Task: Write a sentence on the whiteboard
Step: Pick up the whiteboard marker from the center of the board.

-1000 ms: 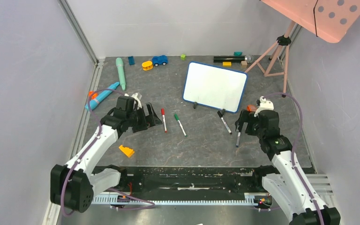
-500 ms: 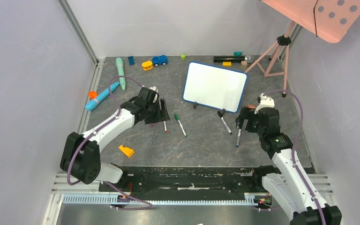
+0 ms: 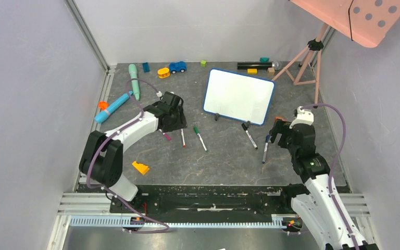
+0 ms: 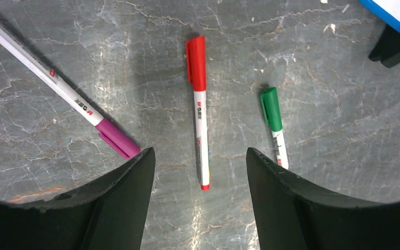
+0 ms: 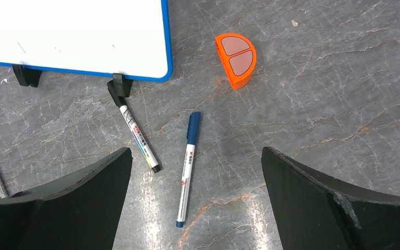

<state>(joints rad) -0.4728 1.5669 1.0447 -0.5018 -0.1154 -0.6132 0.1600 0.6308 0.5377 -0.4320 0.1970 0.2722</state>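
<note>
The left tool [image 4: 199,153] is hovering with its fingers apart over a red-capped white marker [image 4: 198,104]. This marker is lying on the grey stone-patterned table [image 3: 224,156], with a purple-capped marker [image 4: 57,88] at its 9 o'clock and a green-capped marker [image 4: 272,112] at its 3 o'clock. The right tool [image 5: 196,151] is hanging spread wide above a blue-capped marker [image 5: 187,161], with a black-capped marker [image 5: 135,135] at its 9 o'clock. The small blue-framed whiteboard [image 3: 238,96] is sitting at 11 o'clock from the right tool, and an orange half-round block [image 5: 235,57] is at the board's 4 o'clock.
</note>
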